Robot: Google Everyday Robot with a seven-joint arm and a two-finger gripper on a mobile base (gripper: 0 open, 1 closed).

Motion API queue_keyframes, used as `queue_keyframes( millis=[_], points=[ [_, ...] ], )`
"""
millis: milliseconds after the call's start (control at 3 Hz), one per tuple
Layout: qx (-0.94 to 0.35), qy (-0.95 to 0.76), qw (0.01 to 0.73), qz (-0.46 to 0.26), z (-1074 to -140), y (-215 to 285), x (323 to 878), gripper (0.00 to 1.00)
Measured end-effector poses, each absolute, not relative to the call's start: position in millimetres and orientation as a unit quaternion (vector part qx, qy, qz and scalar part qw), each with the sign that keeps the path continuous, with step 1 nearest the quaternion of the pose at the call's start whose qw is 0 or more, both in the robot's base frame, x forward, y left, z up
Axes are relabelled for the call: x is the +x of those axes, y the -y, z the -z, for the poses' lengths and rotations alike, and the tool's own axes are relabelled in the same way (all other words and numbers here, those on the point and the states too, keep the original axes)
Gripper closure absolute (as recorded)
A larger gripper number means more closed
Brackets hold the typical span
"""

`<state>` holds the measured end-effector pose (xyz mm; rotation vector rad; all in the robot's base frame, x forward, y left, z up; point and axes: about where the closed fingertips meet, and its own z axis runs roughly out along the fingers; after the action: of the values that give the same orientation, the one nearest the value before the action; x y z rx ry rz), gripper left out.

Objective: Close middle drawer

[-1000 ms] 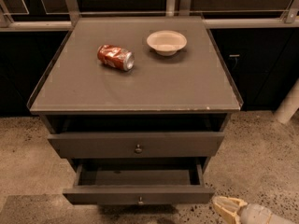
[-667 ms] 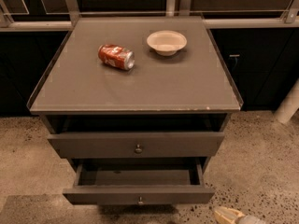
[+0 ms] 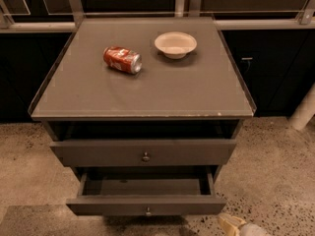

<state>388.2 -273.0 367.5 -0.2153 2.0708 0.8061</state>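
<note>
The middle drawer is a dark grey-brown front with a small round knob. It stands pulled well out below the wider top drawer front, and its inside looks empty. The bottom drawer is hidden beneath it. My gripper shows only as a cream-coloured tip at the bottom edge. It is low and to the right of the open drawer's right front corner, not touching it.
On the cabinet top lie a red soda can on its side and a white bowl. Dark cabinets run along the back wall. A pale post stands at the right. Speckled floor surrounds the cabinet.
My gripper has dropped toward the bottom edge, so less of it shows than a second ago. The drawers, can and bowl have not moved.
</note>
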Motion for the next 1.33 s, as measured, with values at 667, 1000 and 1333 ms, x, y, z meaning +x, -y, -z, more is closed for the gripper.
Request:
queue_keyframes(
  millis=[667,1000,1333],
  points=[
    [-0.129,-0.799,0.497,-0.313,-404.1,264.0,441.3,1.00],
    [-0.162,-0.777,0.523,-0.311,-428.1,253.1,480.2,1.00],
    [-0.181,-0.762,0.536,-0.315,-439.7,242.8,504.1,1.00]
  ],
)
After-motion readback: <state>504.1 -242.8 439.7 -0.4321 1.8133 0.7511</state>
